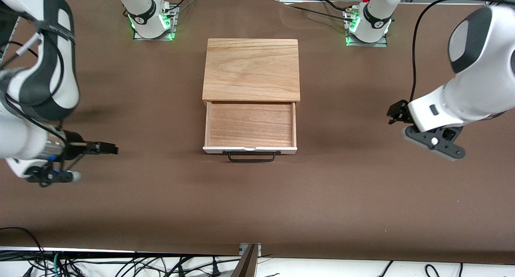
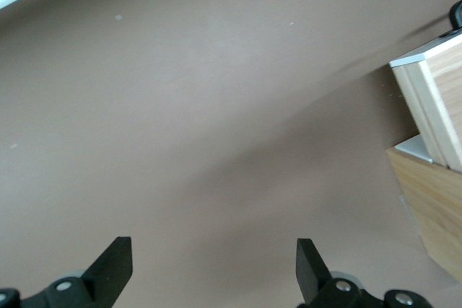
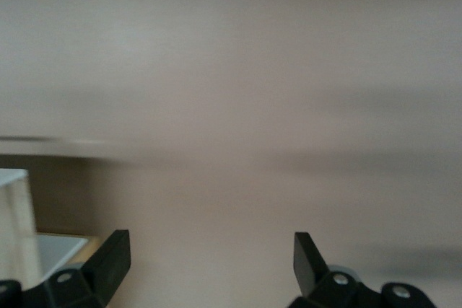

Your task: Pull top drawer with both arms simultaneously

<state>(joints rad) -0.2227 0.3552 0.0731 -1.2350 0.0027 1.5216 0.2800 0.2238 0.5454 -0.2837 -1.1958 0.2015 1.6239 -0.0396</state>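
The handle (image 1: 252, 156), a thin black bar, is sitting nearest the front camera, sticking out from the white front panel of the top drawer (image 1: 250, 125). The drawer is standing pulled well out of the cabinet (image 1: 251, 69), showing its bare reddish wood floor, with nothing lying inside. The right gripper (image 1: 108, 148) is hanging over the brown table (image 1: 161, 204) toward the right arm's end, well apart from the drawer and level with its front panel, pointing nearly straight down. In the right wrist view, its two black fingers (image 3: 112, 257) are standing wide apart with only table between them, gripping nothing, and a pale corner of the cabinet is showing at the edge. The left gripper (image 1: 396, 112) is hovering over the table toward the left arm's end, also well apart from the drawer and touching nothing. In the left wrist view, its fingers (image 2: 115, 261) are spread wide and empty, with the drawer's corner (image 2: 433, 106) showing off to one side. Farther back, the cabinet's light wood top is lying flat between the two arm bases.
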